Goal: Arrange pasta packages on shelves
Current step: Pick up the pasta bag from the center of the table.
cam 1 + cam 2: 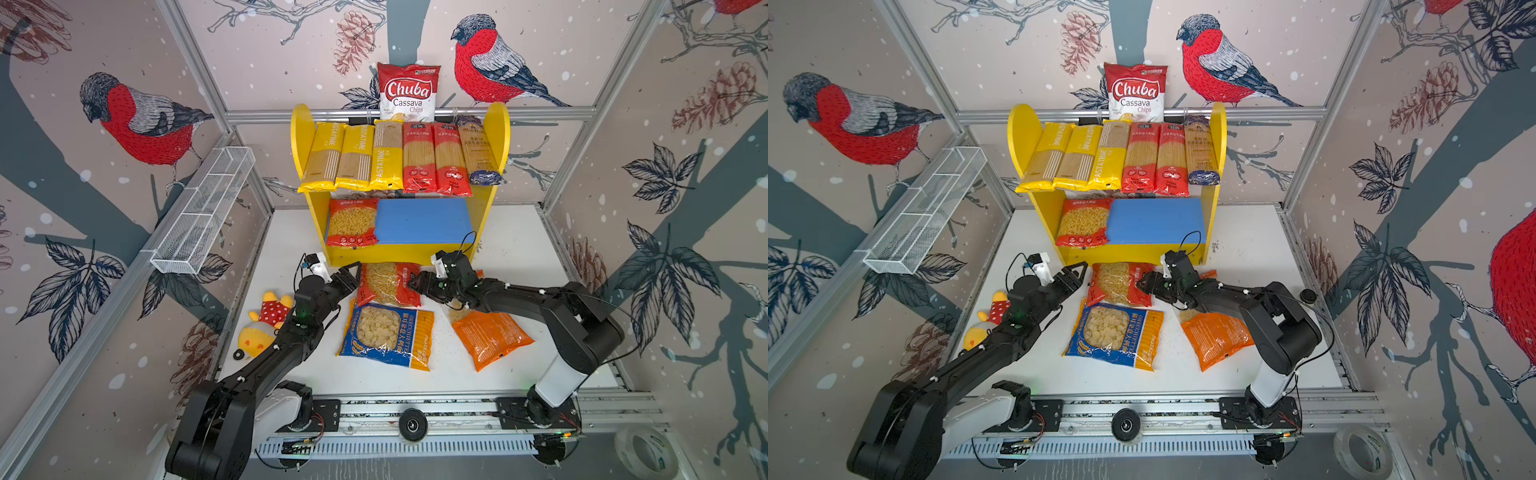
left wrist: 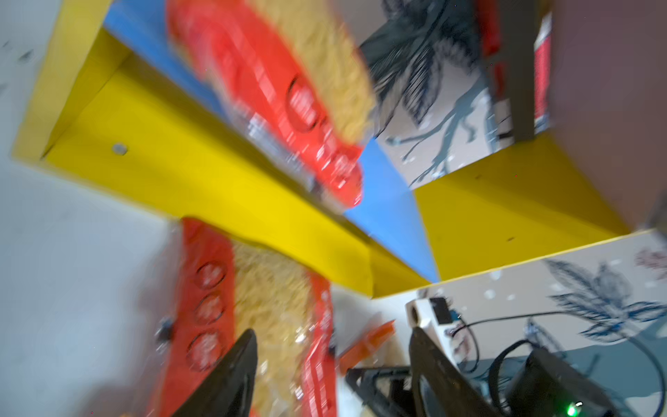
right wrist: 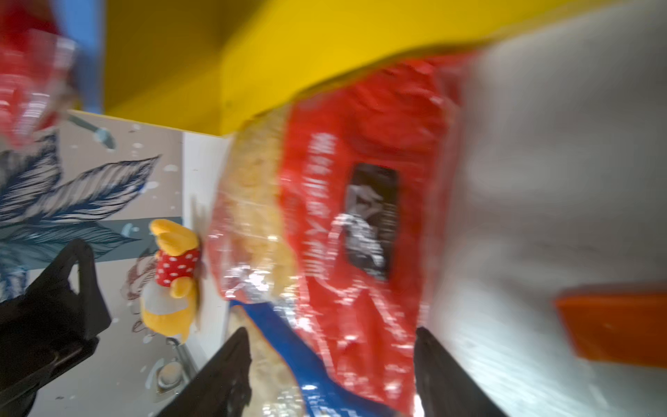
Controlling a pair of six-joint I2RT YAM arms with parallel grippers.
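Pasta packages: six long packs (image 1: pixel 399 156) lay across the upper board of the shelves (image 1: pixel 496 137); one red short-pasta bag (image 1: pixel 352 222) sat on the blue lower board. A second red bag (image 1: pixel 388 284) lay on the table (image 1: pixel 515 249) before the rack, between my left gripper (image 1: pixel 351 276) and right gripper (image 1: pixel 415 284). Both stood wide, holding nothing. Blue bag (image 1: pixel 386 334) and orange bag (image 1: pixel 490 338) lay nearby.

- Glossy, crinkled clear plastic on the red pasta bag (image 1: pixel 388 283).
- Smooth painted wood, matt, on the yellow shelves (image 1: pixel 496 137).
- White wire mesh metal for the basket (image 1: pixel 203 216).
- Soft cloth plush toy (image 1: pixel 266 320).
- Matt white desk (image 1: pixel 511 249).
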